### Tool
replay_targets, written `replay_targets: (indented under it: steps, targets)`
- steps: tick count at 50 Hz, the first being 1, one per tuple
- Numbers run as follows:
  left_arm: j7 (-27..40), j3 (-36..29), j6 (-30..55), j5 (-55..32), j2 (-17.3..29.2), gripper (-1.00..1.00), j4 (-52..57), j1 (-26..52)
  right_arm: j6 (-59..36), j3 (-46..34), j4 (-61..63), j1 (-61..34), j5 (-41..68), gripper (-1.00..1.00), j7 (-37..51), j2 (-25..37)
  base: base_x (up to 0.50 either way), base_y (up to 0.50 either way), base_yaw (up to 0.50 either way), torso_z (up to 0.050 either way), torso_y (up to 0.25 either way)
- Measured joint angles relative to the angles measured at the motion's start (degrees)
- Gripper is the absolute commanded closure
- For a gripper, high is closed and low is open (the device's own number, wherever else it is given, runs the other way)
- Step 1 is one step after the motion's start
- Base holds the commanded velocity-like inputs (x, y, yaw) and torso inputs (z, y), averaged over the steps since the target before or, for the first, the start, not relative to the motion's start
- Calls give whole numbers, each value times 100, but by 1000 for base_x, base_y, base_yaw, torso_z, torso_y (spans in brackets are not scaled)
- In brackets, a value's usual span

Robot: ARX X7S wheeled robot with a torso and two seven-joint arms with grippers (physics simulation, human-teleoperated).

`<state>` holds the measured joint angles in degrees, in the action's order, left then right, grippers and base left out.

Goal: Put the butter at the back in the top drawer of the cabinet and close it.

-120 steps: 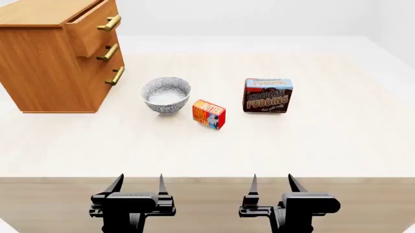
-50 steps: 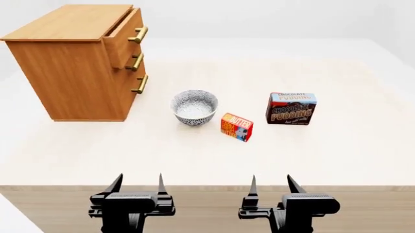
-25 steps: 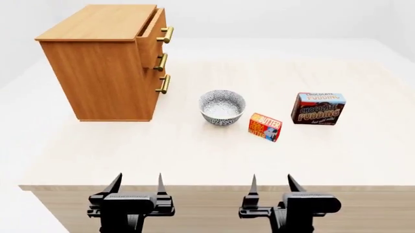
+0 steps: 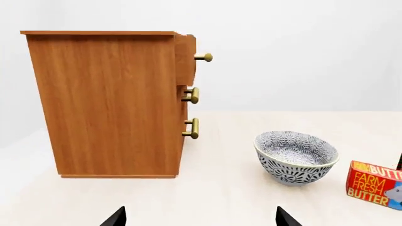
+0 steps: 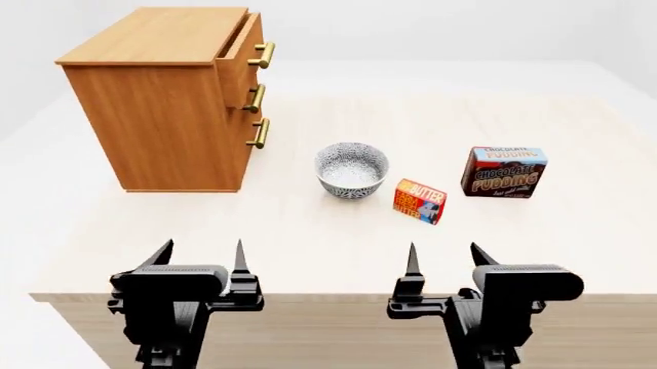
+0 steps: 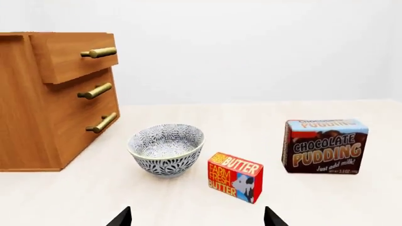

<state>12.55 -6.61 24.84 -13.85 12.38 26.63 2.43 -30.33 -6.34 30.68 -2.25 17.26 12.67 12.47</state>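
Table (image 5: 339, 238): top drawer (image 6: 69, 56) ajar, interior hidden; left claw (image 5: 200, 257), right claw (image 5: 445, 260) spread, empty.

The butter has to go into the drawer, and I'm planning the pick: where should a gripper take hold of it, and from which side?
Grip the butter across its two broad faces, coming from above with the right gripper, which is nearer. The box stands upright and turned askew, so the wrist must turn to match. The bowl stands close beside it; keep the fingers clear of that side.

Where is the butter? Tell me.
In the head view, the butter stands on the table right of centre, just right of the bowl and left of the pudding box.
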Motion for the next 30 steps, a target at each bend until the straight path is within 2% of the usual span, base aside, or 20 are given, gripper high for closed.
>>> replay_targets:
  steps: [3,13,30]
  targets:
    - [60,71,380,-133,51,-100,338,107,-391,55,293,-129,155,-100,59,51,194,0,0,0,0]
    - [212,276,1225,-474,158,-100,1081,407,-1258,173,949,-472,519,-100,187,184,500,0,0,0,0]
    - [320,379,1624,-680,233,-100,1456,553,-1754,269,1337,-657,776,-100,303,285,500,0,0,0,0]
